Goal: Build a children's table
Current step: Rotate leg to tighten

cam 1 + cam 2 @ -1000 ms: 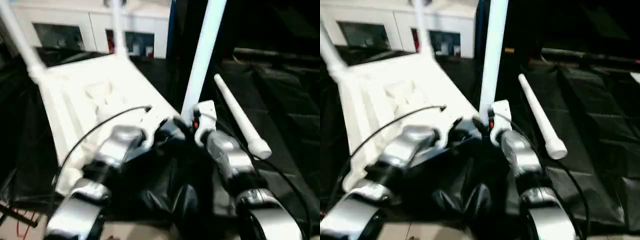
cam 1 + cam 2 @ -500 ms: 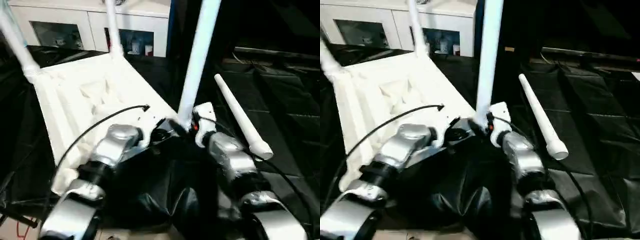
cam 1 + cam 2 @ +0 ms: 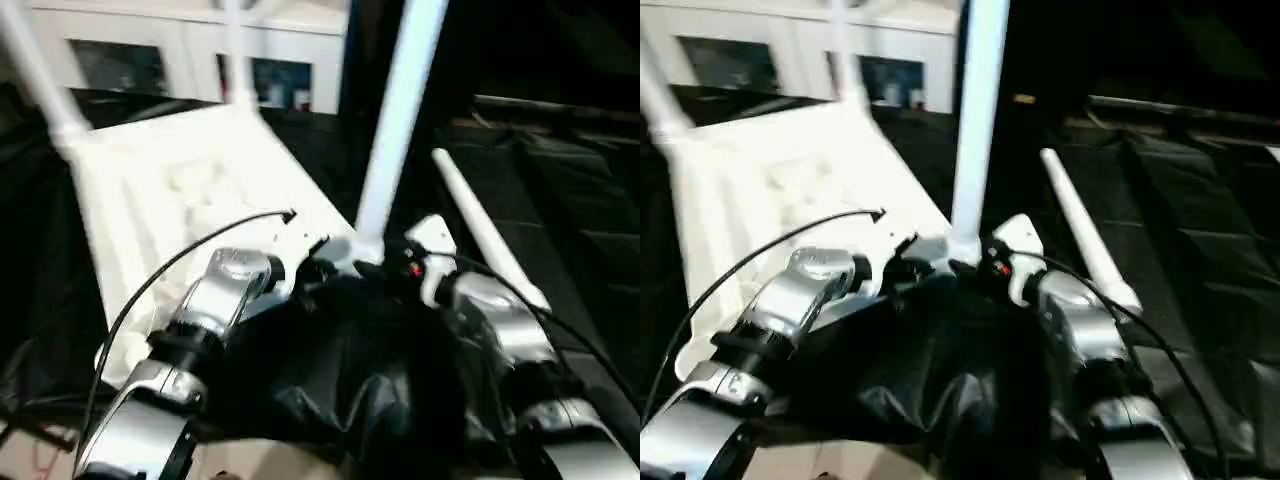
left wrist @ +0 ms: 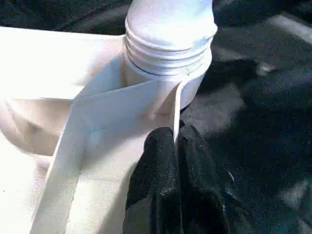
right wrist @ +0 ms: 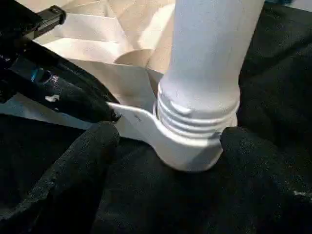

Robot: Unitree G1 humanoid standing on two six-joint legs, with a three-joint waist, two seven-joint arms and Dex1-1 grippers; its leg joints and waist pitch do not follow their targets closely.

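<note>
Black crinkled plastic sheet surface point(image 3: 1200, 260) carries large white ribbed plastic tabletop point(image 3: 180, 200), upside down, at 10 o'clock; loose long white tubular leg point(image 3: 1080, 240) lies at 2 o'clock.

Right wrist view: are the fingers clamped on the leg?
No, the right gripper's fingers stand apart on either side of the leg.

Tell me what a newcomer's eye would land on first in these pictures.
First the white leg standing upright in the near corner socket of the upside-down tabletop, just ahead of the robot's forearms. The right gripper is open, a finger on each side of the leg's threaded base, while the left gripper is shut on the tabletop's rim beside the socket. One loose leg lies on the black cloth to the right.
</note>
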